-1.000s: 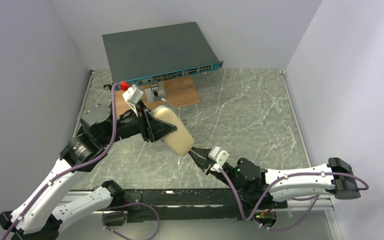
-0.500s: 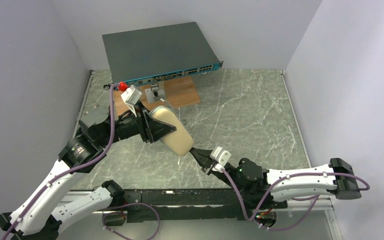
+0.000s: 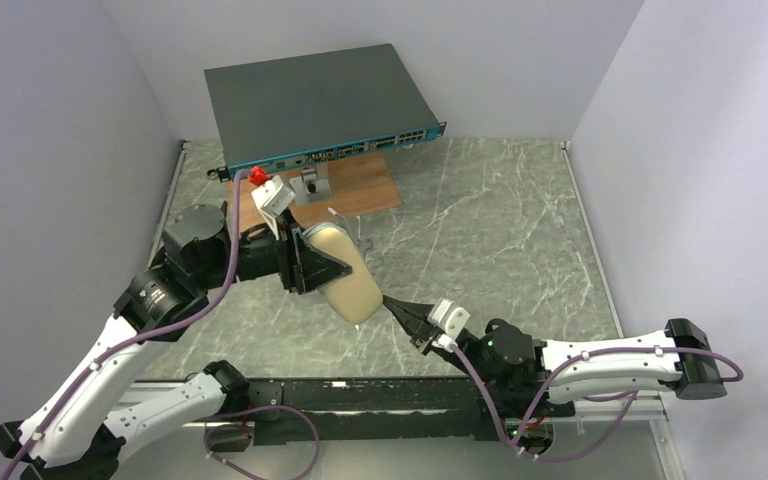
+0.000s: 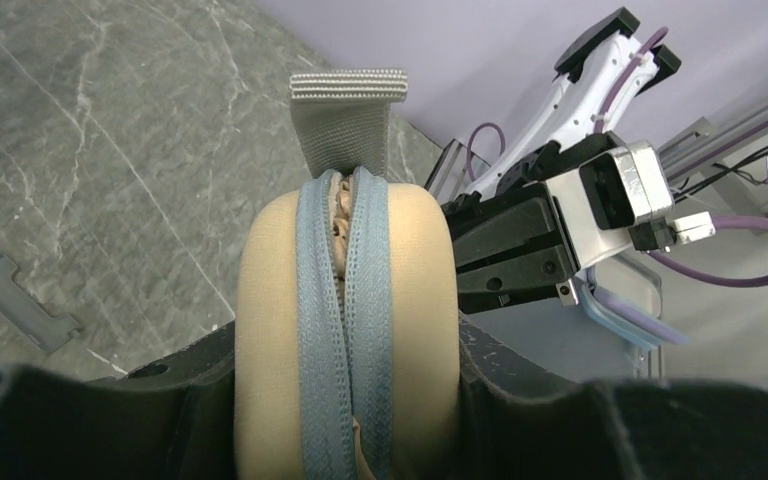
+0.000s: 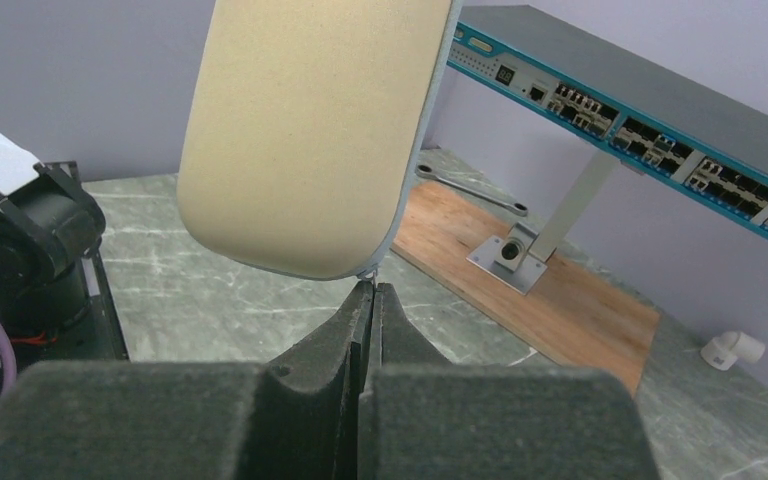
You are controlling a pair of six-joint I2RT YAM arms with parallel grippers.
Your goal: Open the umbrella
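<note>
**Grippers on a zipped case**

Left gripper clamps the tan case at centre frame, its lower end pointing toward the bottom right. Right gripper is closed flat just beside that lower end. In the left wrist view the umbrella shows only as tan folds in the zipper gap.

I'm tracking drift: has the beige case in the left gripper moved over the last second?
Yes, slightly: in the top view the beige case has slid nearward, away from the wooden board, opening a gap between them.
</note>
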